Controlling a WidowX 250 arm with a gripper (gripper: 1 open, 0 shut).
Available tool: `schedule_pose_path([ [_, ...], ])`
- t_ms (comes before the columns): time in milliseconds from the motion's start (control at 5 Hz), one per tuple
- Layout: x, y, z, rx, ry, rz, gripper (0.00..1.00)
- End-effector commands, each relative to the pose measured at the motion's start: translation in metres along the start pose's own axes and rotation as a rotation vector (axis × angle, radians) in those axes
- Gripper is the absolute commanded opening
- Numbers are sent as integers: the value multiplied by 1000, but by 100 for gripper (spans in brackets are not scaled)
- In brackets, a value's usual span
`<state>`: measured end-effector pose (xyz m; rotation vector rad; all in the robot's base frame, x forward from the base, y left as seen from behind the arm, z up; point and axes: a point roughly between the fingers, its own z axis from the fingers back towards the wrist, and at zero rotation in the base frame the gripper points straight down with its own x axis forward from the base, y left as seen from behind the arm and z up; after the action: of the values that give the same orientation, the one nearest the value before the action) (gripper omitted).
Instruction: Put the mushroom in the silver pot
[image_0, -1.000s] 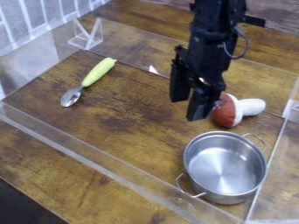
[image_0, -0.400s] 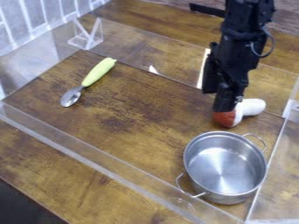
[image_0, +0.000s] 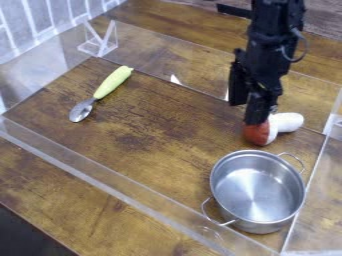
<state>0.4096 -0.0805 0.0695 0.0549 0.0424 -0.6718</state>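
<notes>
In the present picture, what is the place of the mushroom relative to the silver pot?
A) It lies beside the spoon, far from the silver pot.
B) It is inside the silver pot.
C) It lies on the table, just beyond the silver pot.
C. The mushroom lies on the table past the far rim of the silver pot, and only the steel interior shows inside the pot.

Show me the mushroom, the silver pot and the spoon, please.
Mushroom (image_0: 258, 134): camera view, on its reddish cap.
Silver pot (image_0: 257, 189): camera view, on its inside bottom.
Spoon (image_0: 82, 111): camera view, on its metal bowl.
</notes>
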Motion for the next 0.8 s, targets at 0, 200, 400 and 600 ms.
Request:
schedule_pose_path([
  [0, 13, 11, 31, 33, -99, -17, 100],
  [200, 27, 8, 30, 28, -112, -74, 100],
  [400, 24, 5, 10, -4, -121, -50, 100],
  [600, 18, 3, -3, -45, -133, 21, 100],
])
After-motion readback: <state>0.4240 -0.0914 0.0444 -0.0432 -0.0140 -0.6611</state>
